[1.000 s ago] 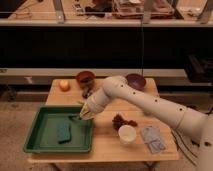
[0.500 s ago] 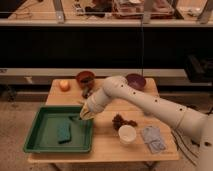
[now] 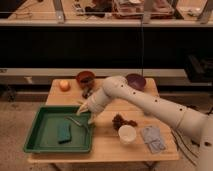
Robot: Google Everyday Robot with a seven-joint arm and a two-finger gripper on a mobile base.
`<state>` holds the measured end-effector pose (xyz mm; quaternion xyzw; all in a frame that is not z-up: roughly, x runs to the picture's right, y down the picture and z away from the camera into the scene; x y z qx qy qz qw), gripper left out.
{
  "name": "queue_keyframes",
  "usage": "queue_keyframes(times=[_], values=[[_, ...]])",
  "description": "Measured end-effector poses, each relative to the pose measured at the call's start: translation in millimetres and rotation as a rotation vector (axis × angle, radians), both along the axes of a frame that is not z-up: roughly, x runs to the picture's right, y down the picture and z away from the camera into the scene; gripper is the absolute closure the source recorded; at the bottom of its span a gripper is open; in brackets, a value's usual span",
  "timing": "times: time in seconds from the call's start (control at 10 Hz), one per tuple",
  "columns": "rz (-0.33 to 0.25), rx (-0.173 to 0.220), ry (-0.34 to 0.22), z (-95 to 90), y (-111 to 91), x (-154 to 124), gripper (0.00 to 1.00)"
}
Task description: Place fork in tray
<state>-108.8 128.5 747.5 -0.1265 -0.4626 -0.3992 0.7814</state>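
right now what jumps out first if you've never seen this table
The big green tray at the table's front left draws the eye, with a dark green sponge and a thin fork lying inside it. The robot's white arm sweeps in from the right, its gripper at the tray's right rim just above the fork. Behind are an orange and two bowls.

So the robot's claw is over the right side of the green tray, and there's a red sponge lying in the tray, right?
Almost. The camera view shows the gripper over the right side of the green tray, with the thin fork just below it. But the sponge lying in the tray is dark green-blue, not red.
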Motion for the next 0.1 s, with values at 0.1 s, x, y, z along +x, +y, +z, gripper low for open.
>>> queue_keyframes(times=[0.1], values=[[0.0, 0.0, 0.0, 0.0, 0.0, 0.0, 0.2]])
